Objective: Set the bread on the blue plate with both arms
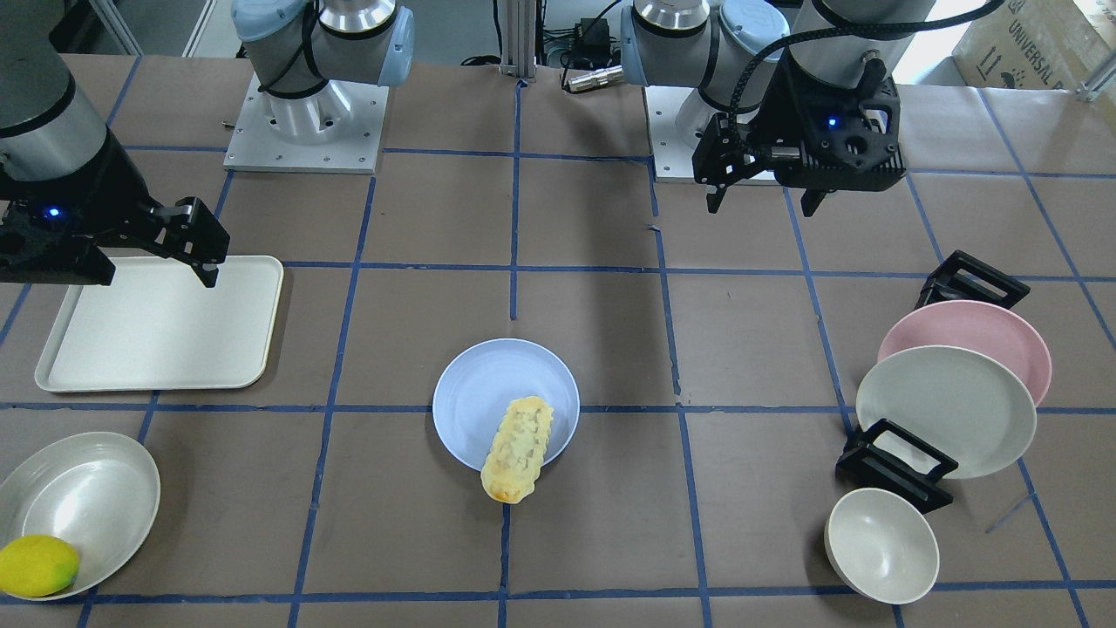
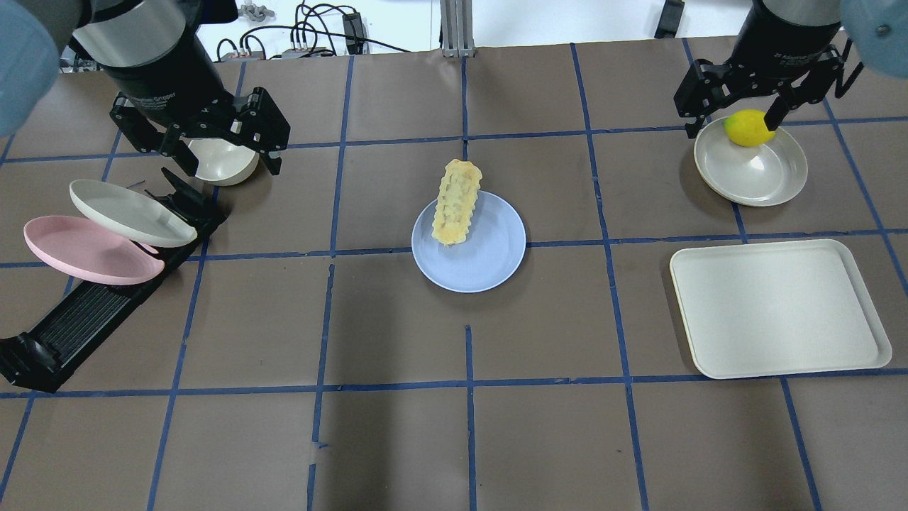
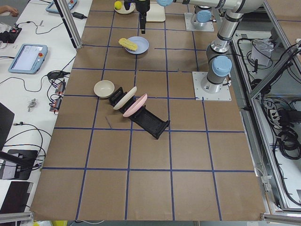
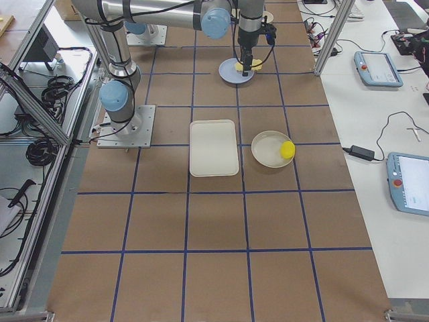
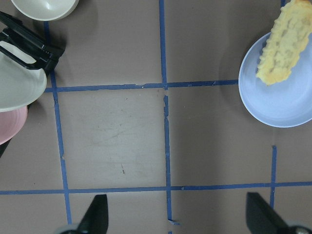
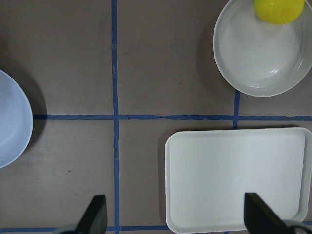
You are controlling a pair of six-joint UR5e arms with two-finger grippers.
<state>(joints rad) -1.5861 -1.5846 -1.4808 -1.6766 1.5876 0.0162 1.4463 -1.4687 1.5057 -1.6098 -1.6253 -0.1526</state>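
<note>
The golden bumpy bread (image 2: 457, 201) lies on the pale blue plate (image 2: 482, 262) at the table's middle, one end on the plate, the other overhanging the far rim. It also shows in the front view (image 1: 518, 448) and left wrist view (image 5: 284, 42). My left gripper (image 2: 221, 152) is open and empty, raised above the dish rack side, well left of the plate. My right gripper (image 2: 734, 121) is open and empty, raised over the tray's left edge, well right of the plate. Both are apart from the bread.
A black rack (image 2: 106, 305) holds a cream plate (image 2: 131, 213) and a pink plate (image 2: 85, 250) at the left. A cream bowl (image 2: 223, 162) sits behind it. At the right are a white tray (image 2: 777, 309) and a bowl (image 2: 755, 170) with a lemon (image 2: 746, 128).
</note>
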